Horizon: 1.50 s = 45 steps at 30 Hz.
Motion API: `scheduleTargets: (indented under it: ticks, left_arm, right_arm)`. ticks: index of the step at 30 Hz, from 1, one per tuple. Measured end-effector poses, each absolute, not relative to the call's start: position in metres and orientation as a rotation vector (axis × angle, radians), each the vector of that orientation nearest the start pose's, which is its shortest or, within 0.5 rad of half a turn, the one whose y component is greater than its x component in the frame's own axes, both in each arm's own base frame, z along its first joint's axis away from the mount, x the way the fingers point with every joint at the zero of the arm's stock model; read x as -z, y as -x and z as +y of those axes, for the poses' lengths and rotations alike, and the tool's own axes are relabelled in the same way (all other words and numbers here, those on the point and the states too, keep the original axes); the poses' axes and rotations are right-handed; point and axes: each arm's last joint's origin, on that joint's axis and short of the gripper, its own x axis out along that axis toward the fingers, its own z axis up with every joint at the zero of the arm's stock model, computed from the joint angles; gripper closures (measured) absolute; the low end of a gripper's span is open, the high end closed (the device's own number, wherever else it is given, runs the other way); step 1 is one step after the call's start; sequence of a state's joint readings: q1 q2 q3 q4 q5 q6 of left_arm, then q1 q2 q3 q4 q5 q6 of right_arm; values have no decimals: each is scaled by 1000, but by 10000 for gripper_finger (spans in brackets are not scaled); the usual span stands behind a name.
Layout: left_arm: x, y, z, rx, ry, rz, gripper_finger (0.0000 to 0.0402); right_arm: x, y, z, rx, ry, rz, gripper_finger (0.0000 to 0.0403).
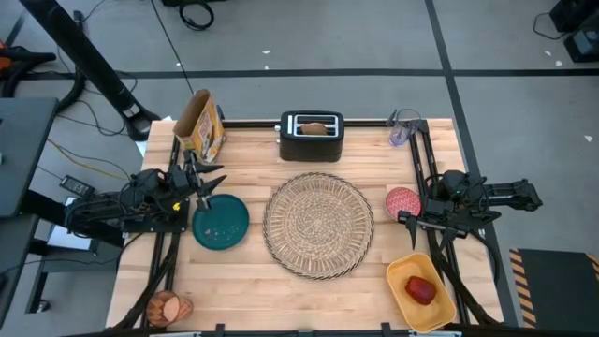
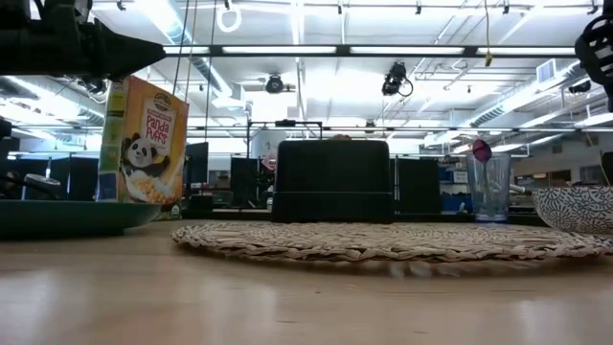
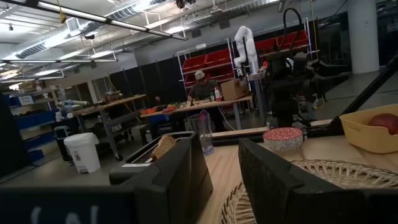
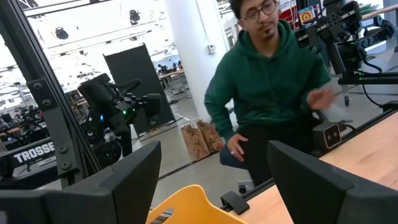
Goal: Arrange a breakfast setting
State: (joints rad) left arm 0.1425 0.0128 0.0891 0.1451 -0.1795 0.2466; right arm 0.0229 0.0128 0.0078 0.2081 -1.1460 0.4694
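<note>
Risk comes from the thin rim of the round teal plate: my left end effector, fingers spread and empty, hovers well above its far edge and could slip. The large woven straw placemat lies beside it on the desk.

The red apple is wholly in view from above.

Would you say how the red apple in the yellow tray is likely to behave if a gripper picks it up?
The red apple looks round and smooth, so it may slip between fingers. Lying loose in the yellow tray, it would probably roll when nudged. It appears rigid, not squashy.
</note>
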Motion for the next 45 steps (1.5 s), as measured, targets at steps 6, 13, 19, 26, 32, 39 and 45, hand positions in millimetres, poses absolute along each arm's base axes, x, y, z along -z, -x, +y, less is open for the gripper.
scheduleTargets:
  ticks: [6, 13, 19, 26, 32, 39, 45]
  left_arm:
    - [-206, -88, 18, -346, -239, -181, 257]
    - [-208, -88, 18, -348, -240, -193, 257]
    - [-219, -84, 17, -348, -158, -328, 257]
    - [-222, -83, 17, -309, 49, -400, 257]
    - [-223, -87, 18, -288, 207, -425, 257]
    - [-217, -119, 24, -329, 234, -342, 257]
    - [-201, -150, 28, -352, 227, -148, 257]
  right_arm:
    - [-182, -79, 28, -1180, -299, 94, 101]
    - [-182, -79, 28, -1179, -299, 94, 101]
    - [-182, -79, 28, -1179, -299, 94, 101]
    - [-182, -79, 28, -1179, -299, 94, 101]
    - [-182, -79, 28, -1179, -299, 94, 101]
    - [-182, -79, 28, -1179, -299, 94, 101]
    - [-182, -79, 28, -1179, -299, 94, 101]
